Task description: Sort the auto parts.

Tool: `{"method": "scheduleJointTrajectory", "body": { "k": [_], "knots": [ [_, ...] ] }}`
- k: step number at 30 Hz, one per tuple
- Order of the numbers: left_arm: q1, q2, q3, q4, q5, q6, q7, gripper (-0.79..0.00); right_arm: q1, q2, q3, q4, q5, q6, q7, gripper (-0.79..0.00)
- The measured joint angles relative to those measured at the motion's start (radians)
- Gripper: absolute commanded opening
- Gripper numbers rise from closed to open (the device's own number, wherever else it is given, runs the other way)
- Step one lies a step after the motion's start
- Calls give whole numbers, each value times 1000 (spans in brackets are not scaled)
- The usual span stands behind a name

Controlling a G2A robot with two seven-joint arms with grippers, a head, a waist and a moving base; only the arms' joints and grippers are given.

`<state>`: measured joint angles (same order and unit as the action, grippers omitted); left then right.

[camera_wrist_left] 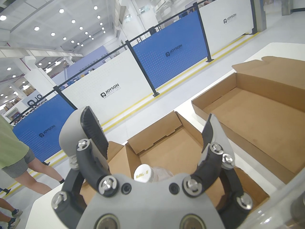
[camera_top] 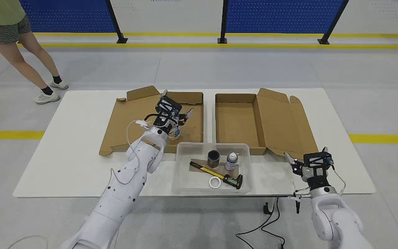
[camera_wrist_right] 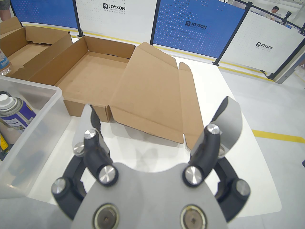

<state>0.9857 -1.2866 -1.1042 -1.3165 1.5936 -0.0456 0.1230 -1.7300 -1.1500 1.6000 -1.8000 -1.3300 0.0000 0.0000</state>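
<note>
Clear bottle w/ white cap (camera_wrist_left: 143, 172) stands upright in left cardboard box (camera_wrist_left: 155, 134), just below left tool (camera_wrist_left: 147, 115), whose fingers are spread wide, gripping nothing. Spray can (camera_top: 231, 160), dark can (camera_top: 213, 158) & white ring (camera_top: 215, 182) lie in clear bin (camera_top: 184, 167) at the front of the table (camera_wrist_right: 250, 168). Right tool (camera_wrist_right: 158, 103) released, over the table nr right box (camera_wrist_right: 95, 72).

White barrier panel (camera_wrist_right: 114, 8): dark logo plus capital-letter word mark, smaller line beneath. Blue barrier panel (camera_wrist_right: 196, 24): same logo and word mark in dark print. Mark repeats across panels along fence. Spray can (camera_wrist_right: 14, 114) in clear bin (camera_wrist_right: 47, 89): blue-purple label, print too small to read. Bottle cap (camera_wrist_left: 142, 173): yellowish marks, illegible.
</note>
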Motion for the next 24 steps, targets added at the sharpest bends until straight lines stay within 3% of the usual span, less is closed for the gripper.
{"method": "scheduleJointTrajectory", "body": {
  "k": [12, 19, 24],
  "knots": [
    [191, 49, -137, -310, -93, -366, -183, 0, 0, 0, 0, 0, 0, 0, 0, 0],
    [284, 64, -176, -418, -221, -511, -315, 0, 0, 0, 0, 0, 0, 0, 0, 0],
    [325, 68, -169, -441, -297, -540, -383, 0, 0, 0, 0, 0, 0, 0, 0, 0]
  ]
}}
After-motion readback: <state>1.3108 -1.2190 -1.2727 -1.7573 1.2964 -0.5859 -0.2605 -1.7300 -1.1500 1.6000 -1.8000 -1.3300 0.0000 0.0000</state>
